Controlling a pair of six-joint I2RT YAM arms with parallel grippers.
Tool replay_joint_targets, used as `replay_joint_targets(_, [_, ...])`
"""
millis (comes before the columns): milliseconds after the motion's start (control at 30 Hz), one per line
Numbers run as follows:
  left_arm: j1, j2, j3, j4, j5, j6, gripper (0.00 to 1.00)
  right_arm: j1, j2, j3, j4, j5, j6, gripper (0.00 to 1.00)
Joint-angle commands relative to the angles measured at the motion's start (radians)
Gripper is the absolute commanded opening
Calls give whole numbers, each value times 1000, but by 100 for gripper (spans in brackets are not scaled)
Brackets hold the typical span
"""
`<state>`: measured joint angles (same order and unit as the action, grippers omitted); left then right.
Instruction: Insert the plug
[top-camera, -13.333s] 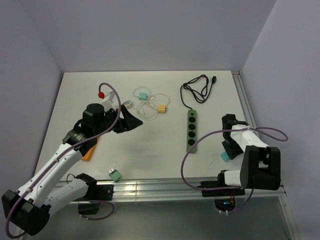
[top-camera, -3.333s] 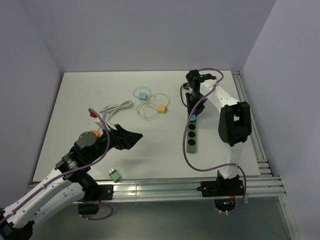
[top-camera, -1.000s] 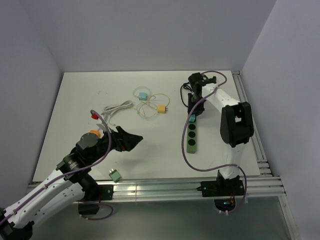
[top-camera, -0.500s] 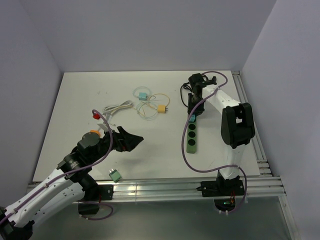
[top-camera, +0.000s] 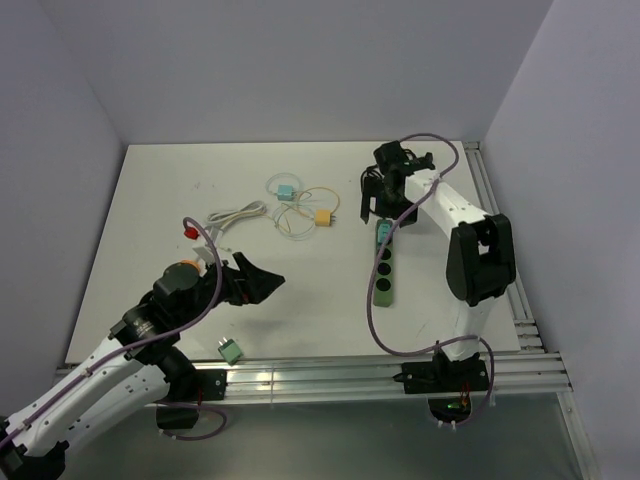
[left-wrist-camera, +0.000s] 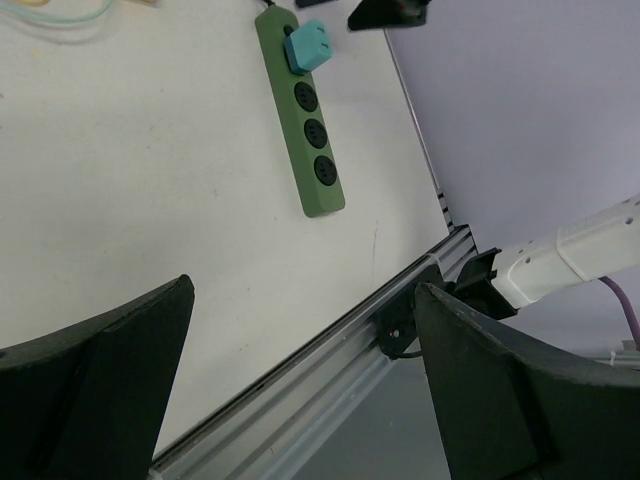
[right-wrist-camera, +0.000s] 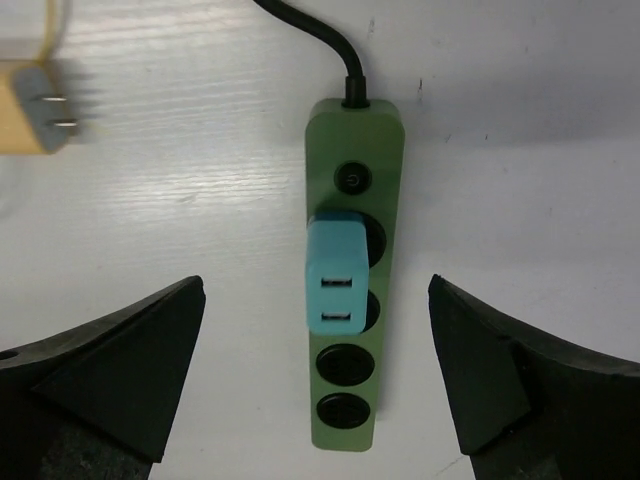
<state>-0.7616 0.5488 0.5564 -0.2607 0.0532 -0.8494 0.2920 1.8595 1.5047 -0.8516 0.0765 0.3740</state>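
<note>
The teal plug (right-wrist-camera: 337, 275) stands in the second socket of the green power strip (right-wrist-camera: 355, 140), which lies lengthwise at the table's right. My right gripper (right-wrist-camera: 315, 290) hovers above it, open, its black fingers (right-wrist-camera: 140, 360) wide on either side and apart from the plug. From above, the plug (top-camera: 384, 233) sits near the strip's (top-camera: 382, 275) far end, with the right gripper (top-camera: 385, 185) just beyond it. My left gripper (top-camera: 255, 280) is open and holds nothing, high over the near left of the table. The left wrist view shows the strip (left-wrist-camera: 318, 180) and plug (left-wrist-camera: 305, 48) from afar.
A yellow plug (top-camera: 322, 216) and a small teal one (top-camera: 285, 191) lie among clear cables at the centre back. A white cable (top-camera: 235, 215) lies left. A green plug (top-camera: 230, 350) sits by the front rail (top-camera: 330, 375). The strip's black cord (top-camera: 368, 195) coils behind it.
My right gripper has opened and let go of the teal plug, which stays in the strip; the wrist has lifted back a little. The left arm has barely moved.
</note>
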Motion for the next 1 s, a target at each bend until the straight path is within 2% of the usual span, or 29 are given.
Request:
replay_joint_targets(0, [2, -1, 39, -48, 13, -57, 97, 28, -137, 71, 19, 57, 26, 100])
replay_joint_targets(133, [2, -32, -16, -45, 75, -137, 97, 78, -135, 109, 91, 63, 63, 100])
replay_joint_targets(267, [2, -92, -47, -49, 148, -198, 97, 139, -13, 204, 117, 51, 92, 100])
replay_joint_targets(367, [2, -133, -33, -106, 136, -212, 97, 191, 76, 262, 150, 93, 117, 99])
replay_joint_targets(467, [1, -167, -4, -175, 111, -206, 97, 237, 133, 255, 252, 114, 141, 93])
replay_joint_targets(633, [1, -210, 22, -242, 94, -189, 97, 294, 197, 239, 388, 158, 177, 74])
replay_joint_targets(700, [1, -220, 20, -247, 82, -185, 97, 320, 240, 274, 384, 196, 178, 61])
replay_joint_targets(767, [1, -236, 16, -250, 70, -182, 96, 329, 280, 308, 353, 216, 190, 61])
replay_joint_targets(967, [1, -254, -36, -209, 73, -192, 97, 331, 290, 276, 358, 312, 200, 59])
